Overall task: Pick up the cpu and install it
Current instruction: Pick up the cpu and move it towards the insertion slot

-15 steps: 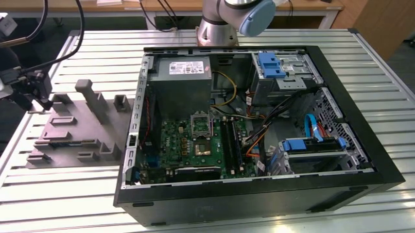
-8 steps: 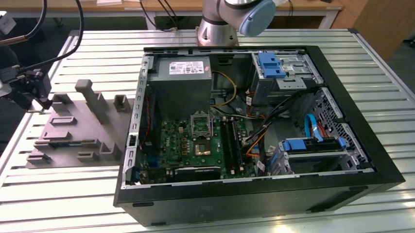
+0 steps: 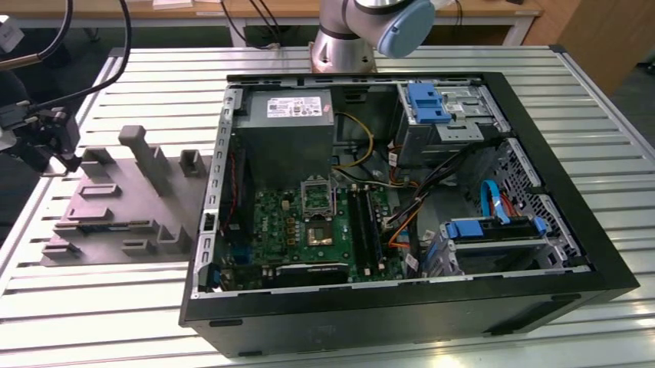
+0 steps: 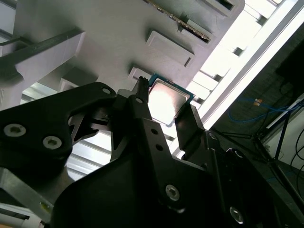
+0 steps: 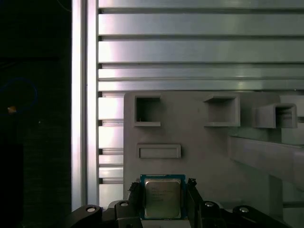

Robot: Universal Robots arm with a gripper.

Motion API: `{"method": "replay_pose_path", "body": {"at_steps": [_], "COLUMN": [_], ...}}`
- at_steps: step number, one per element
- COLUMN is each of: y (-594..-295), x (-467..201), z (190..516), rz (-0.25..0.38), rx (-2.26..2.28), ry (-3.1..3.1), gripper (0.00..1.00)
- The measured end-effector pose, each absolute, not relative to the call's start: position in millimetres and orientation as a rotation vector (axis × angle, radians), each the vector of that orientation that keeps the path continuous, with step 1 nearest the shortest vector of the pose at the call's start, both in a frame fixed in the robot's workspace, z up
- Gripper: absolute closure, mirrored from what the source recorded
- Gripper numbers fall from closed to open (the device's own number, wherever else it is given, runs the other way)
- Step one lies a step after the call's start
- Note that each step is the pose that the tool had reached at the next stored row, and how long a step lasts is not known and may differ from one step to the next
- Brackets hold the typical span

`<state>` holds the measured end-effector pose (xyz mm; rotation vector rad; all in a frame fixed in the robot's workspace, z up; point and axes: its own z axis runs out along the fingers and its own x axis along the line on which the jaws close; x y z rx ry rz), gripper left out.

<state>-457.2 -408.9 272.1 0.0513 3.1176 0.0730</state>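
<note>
— Jaws first: how do they stand?

— Clamped on the cpu (image 5: 162, 198). In both wrist views the two black fingers (image 4: 141, 114) press its opposite edges. The gap between them is just the chip's width, and its silvery top faces the cameras.

— And where is that in the room?

— Far over on the exterior view's left. The gripper (image 3: 67, 159) hangs at the outer edge of the grey fixture tray (image 3: 123, 211), which lies on the slatted aluminium table (image 3: 92, 291). The chip is clear of the tray.

— What's around it on the tray?

— Square pockets and a shallow rectangular recess (image 5: 158, 151) near the chip. Further in there are upright posts (image 3: 149, 157), between the gripper and the case.

— Moving right?

— The open computer case (image 3: 409, 307) lies on its side just beside the tray. Its wall on the tray side stands between the tray and the board. Inside, the grey power supply (image 3: 297, 126) sits at the back. In front of it is the green motherboard (image 3: 297, 230) with the metal-framed socket (image 3: 317, 195), well apart from the chip. Loose cables (image 3: 440, 172) cross the middle, and blue drive caddies (image 3: 428, 103) sit on the right side. The arm's base (image 3: 348, 38) stands behind the case.
</note>
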Motion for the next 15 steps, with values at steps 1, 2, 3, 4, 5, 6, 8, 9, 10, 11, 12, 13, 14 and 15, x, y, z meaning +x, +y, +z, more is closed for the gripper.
{"method": "replay_pose_path", "body": {"at_steps": [1,2,3,4,5,6,8,9,10,11,12,13,14,15], "y": [-409.0,-409.0,-408.9,-408.9,-409.0,-409.0,-409.0,-408.9,-409.0,-408.9,-408.9,-408.9,-408.9,-408.9], "x": [-457.2,-457.2,-457.2,-457.2,-457.2,-457.2,-457.2,-457.2,-457.2,-457.2,-457.2,-457.2,-457.2,-457.2], "z": [272.4,272.8,273.1,273.5,273.8,274.1,274.6,274.9,275.1,275.4,275.7,275.9,276.1,276.4], "rz": [0.073,0.073,0.073,0.073,0.073,0.073,0.073,0.073,0.073,0.073,0.073,0.073,0.073,0.073], "rx": [0.051,0.051,0.051,0.051,0.051,0.051,0.051,0.051,0.051,0.051,0.051,0.051,0.051,0.051], "ry": [3.118,3.118,3.118,3.118,3.118,3.118,3.118,3.118,3.118,3.118,3.118,3.118,3.118,3.118], "gripper": [0.53,0.53,0.53,0.53,0.53,0.53,0.53,0.53,0.53,0.53,0.53,0.53,0.53,0.53]}}
